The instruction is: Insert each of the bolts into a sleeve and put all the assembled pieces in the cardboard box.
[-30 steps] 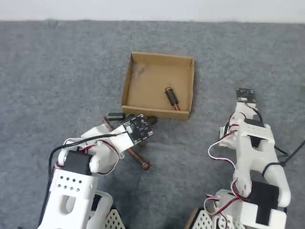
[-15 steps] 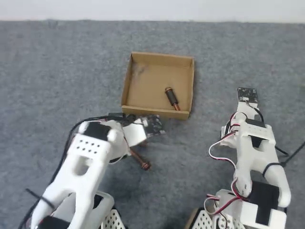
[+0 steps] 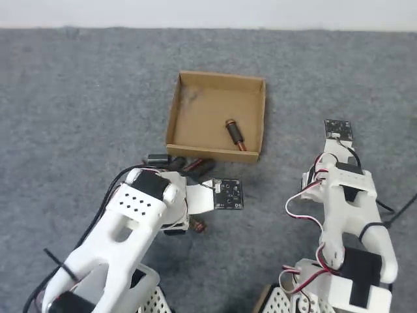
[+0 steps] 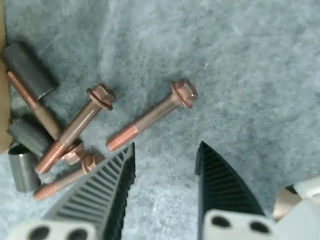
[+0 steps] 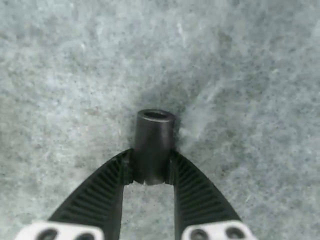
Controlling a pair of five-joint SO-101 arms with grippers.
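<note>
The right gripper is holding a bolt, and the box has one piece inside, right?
Not quite. The right gripper holds a dark sleeve, not a bolt; the right wrist view shows it. The box does have one piece inside.

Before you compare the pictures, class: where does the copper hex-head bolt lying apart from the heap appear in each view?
High view: the copper hex-head bolt shows its head on the grey carpet beside the left arm.
Left wrist view: the bolt lies just beyond the open left gripper.
Right wrist view: other carpet, with a dark metal sleeve in the right gripper.
Shared landmark: the heap of bolts and sleeves, high and left wrist views.
</note>
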